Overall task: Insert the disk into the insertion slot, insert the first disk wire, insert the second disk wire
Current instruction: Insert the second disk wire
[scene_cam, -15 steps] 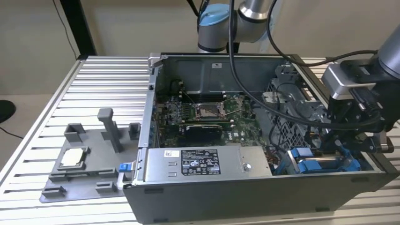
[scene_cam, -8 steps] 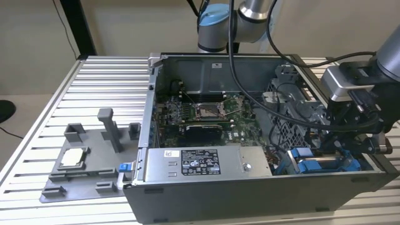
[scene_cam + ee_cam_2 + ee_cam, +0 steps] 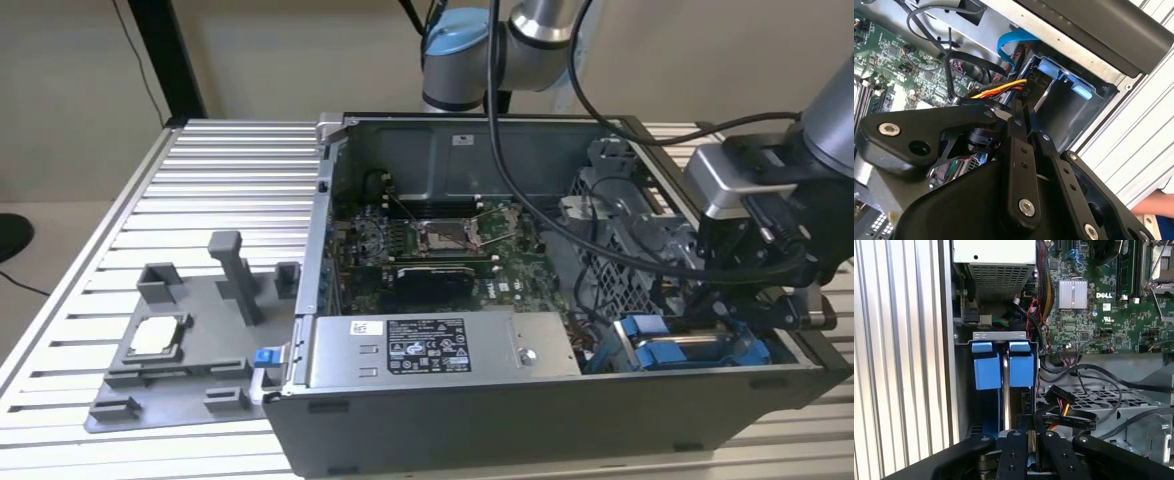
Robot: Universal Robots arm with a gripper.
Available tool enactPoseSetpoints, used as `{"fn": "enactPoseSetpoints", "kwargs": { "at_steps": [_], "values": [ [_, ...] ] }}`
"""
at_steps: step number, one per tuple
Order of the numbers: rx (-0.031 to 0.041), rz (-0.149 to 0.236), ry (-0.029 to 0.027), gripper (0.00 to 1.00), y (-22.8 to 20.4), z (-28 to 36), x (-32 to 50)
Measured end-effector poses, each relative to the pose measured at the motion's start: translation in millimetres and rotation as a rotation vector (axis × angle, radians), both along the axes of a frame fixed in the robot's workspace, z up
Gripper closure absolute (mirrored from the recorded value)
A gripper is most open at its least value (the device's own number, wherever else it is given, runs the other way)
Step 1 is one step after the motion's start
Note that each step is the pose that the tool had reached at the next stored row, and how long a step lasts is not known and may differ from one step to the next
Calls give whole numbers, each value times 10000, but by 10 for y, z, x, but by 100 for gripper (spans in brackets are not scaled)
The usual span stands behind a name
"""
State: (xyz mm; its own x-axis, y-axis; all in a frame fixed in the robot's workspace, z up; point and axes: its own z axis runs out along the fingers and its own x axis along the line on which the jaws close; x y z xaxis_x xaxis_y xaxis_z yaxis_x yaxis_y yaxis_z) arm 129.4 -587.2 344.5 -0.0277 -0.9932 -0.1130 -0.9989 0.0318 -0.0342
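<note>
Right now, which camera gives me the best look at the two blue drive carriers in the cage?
The first wrist view: both blue carriers sit side by side, fronts facing the camera, just beyond the gripper. The exterior view shows them low in the case corner, partly hidden by the arm. The second wrist view shows their blue tabs at an angle.

lab/test bench | slotted alu table [image 3: 200, 190] | open PC case [image 3: 534, 400] | grey parts fixture [image 3: 174, 370]
</note>
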Motion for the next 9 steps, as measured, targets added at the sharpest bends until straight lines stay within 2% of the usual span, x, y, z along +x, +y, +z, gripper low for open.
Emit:
{"fn": "enactPoseSetpoints", "kwargs": {
  "at_steps": [9],
  "values": [
    [-1, 0, -27, 100, 0, -19, 0]
  ]
}}
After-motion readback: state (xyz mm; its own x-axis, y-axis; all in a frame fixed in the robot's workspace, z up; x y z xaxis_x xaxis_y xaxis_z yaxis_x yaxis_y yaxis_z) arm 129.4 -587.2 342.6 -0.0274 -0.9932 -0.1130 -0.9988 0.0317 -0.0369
